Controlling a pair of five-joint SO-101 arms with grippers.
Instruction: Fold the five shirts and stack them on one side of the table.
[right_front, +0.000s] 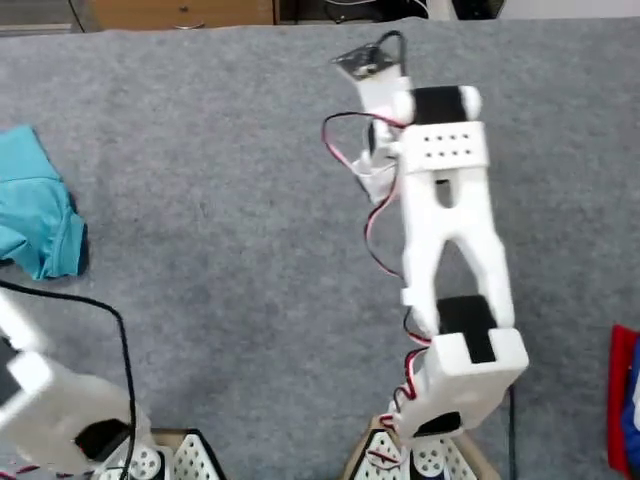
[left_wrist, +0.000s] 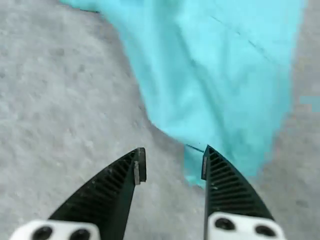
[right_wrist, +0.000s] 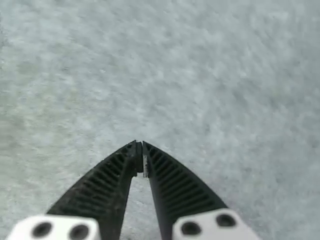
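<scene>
A turquoise shirt (right_front: 35, 210) lies crumpled at the left edge of the grey table (right_front: 230, 200). In the left wrist view the same turquoise shirt (left_wrist: 215, 75) spreads just ahead of my left gripper (left_wrist: 172, 162), which is open with its fingertips at the cloth's near corner, nothing between them. My left arm (right_front: 50, 400) sits at the lower left in the high view. My right arm (right_front: 450, 230) stretches up the table's right half. My right gripper (right_wrist: 140, 152) is shut over bare grey felt, holding nothing.
A red and blue bundle of cloth (right_front: 625, 400) lies at the table's right edge. Black and red cables (right_front: 345, 150) hang off the right arm. Wooden furniture (right_front: 180, 12) stands behind the table's far edge.
</scene>
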